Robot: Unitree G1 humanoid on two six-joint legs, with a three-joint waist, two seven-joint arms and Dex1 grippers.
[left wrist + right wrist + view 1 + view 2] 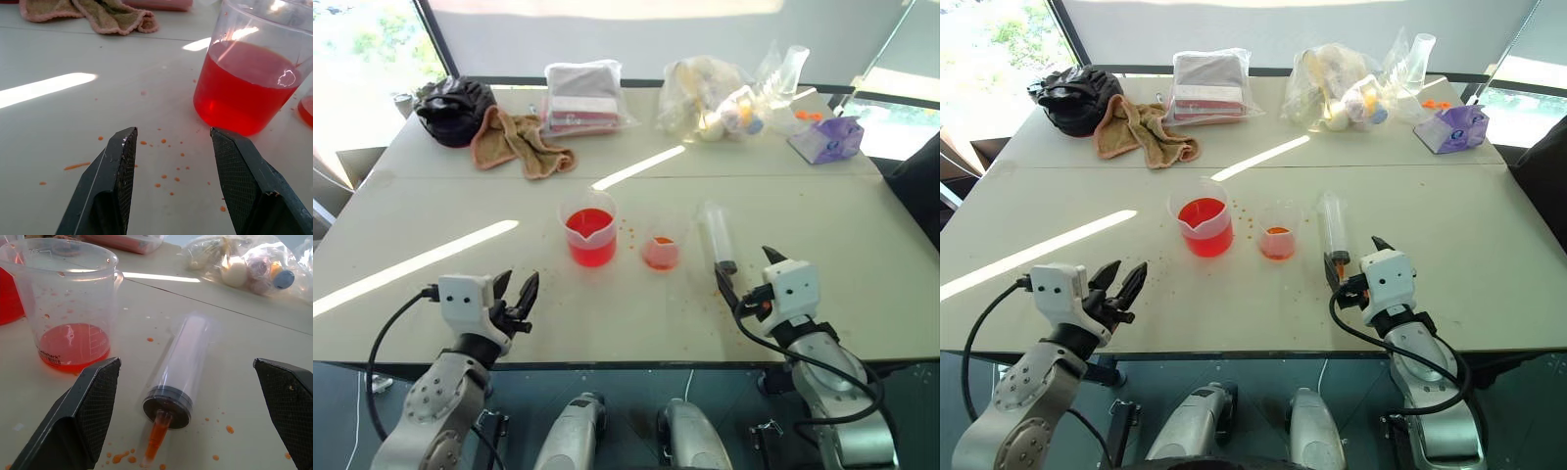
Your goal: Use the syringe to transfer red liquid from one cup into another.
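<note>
You're at the pick-up step. On the table [431,215], the beaker [589,235] half full of red liquid [590,245] sits at 9 o'clock of the small cup [661,247]; the syringe [717,235] lies at its 3 o'clock, clear, dark tip red-stained. Both the left gripper [515,294] and right gripper [747,270] gape empty; close the right one around the barrel.

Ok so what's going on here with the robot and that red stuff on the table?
The robot is set up to move red liquid between two cups with a syringe, but it holds nothing right now. The syringe lies flat on the table, just ahead of the open right gripper, with red in its nozzle. The left gripper is open too, near the table's front edge. The larger beaker is roughly half full; the smaller cup has a shallow layer. Red drips dot the table around them.
</note>
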